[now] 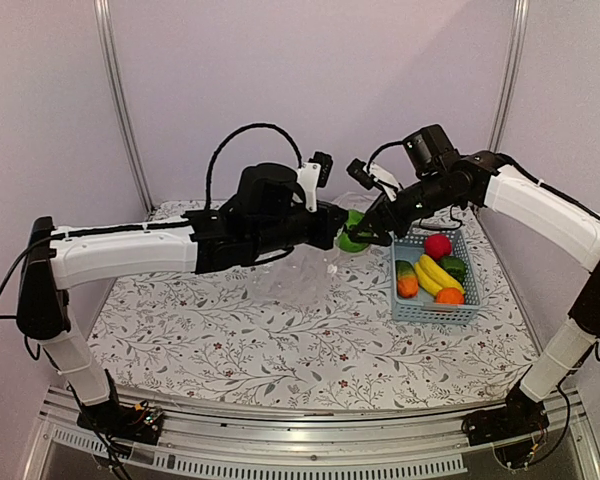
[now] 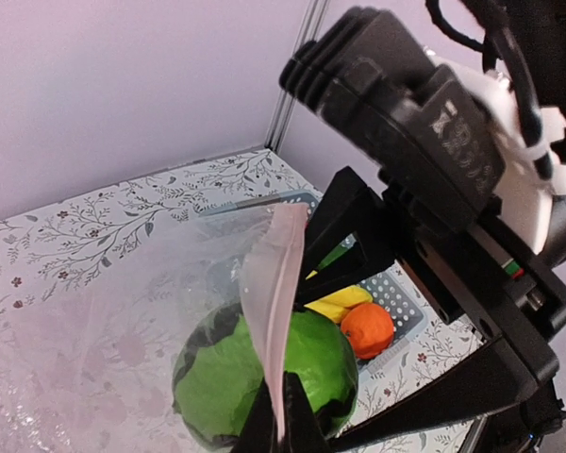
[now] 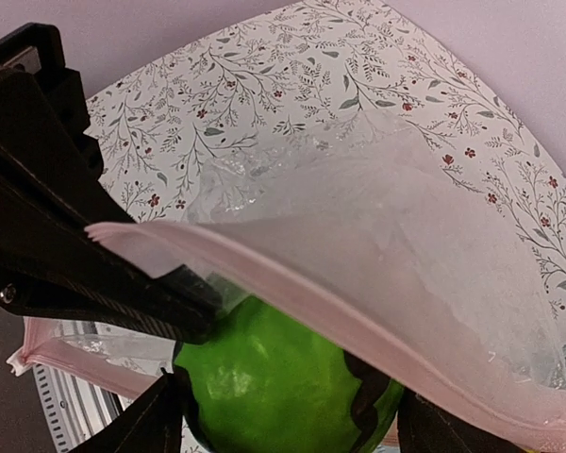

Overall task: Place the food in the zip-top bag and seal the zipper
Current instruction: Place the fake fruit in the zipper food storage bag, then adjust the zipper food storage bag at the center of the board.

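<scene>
The left gripper has its fingers pressed together on the zipper, pinching the pinkish-white strip at the mouth edge and holding it upright above the table. The zip-top bag hangs from this pinch with its mouth open; the clear, crinkled film trails down toward the floral table cover. The right gripper meets the left gripper at the centre of the table, its fingers spread wide on either side of the green round toy and resting against its flanks. The green round toy sits at the bag mouth, directly under the raised zipper edge (in the left wrist view part of it shows through the film, so how far inside it lies cannot be told). The light-blue basket stands on the table to the right of both grippers, apart from the bag. It holds the red apple, the bananas, the orange and two further pieces of food.
</scene>
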Available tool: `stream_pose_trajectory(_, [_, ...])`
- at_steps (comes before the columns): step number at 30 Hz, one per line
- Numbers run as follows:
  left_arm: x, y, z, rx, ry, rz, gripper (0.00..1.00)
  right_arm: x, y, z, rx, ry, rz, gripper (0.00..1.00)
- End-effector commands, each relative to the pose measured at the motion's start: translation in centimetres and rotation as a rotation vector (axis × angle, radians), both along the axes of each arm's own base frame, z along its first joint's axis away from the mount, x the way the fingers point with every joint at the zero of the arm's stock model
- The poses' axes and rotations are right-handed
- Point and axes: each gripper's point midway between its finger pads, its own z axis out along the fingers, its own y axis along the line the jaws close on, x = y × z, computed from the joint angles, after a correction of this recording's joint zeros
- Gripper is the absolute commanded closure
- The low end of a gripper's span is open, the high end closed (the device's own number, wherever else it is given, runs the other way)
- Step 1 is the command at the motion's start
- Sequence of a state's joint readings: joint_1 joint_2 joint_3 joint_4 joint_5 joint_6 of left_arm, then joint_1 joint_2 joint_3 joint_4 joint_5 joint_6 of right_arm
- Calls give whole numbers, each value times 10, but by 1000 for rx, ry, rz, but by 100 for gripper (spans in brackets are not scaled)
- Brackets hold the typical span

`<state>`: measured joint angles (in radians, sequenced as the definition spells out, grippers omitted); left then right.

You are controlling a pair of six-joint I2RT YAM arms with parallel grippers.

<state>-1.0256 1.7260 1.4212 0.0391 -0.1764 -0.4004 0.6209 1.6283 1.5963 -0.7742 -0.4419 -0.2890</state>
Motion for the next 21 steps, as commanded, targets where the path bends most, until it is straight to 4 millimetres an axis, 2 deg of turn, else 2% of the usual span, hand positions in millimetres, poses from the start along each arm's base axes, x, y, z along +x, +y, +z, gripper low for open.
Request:
stream_pose_trajectory(1, [-2, 6, -12, 29, 15, -11, 100, -8, -1, 25, 36, -49, 15, 19])
stream_pose_trajectory(4, [1, 12, -18, 17, 37, -15, 100, -8, -4, 37, 48, -84, 7, 14])
stream_pose_trajectory(8, [5, 16, -24, -4, 69, -34, 100, 3, -6, 36, 21, -117, -23, 12])
stream_pose_trajectory(12, [12, 26, -22, 4, 71, -18, 100, -4, -7, 39, 17, -120, 3, 12])
stream_pose_trajectory(14, [14, 31, -16, 18, 60, -19, 100, -10, -14, 41, 5, -153, 16, 19])
stream_pose_trajectory(16, [17, 36, -13, 29, 52, -23, 100, -13, -20, 34, -25, -187, 28, 30])
stream_pose_trajectory(17, [16, 39, -17, 50, 65, -26, 99, -12, -24, 28, -43, -210, 27, 34])
stream_pose_trajectory(21, [19, 43, -19, 53, 74, -18, 100, -7, -32, 10, -59, -187, -58, 40])
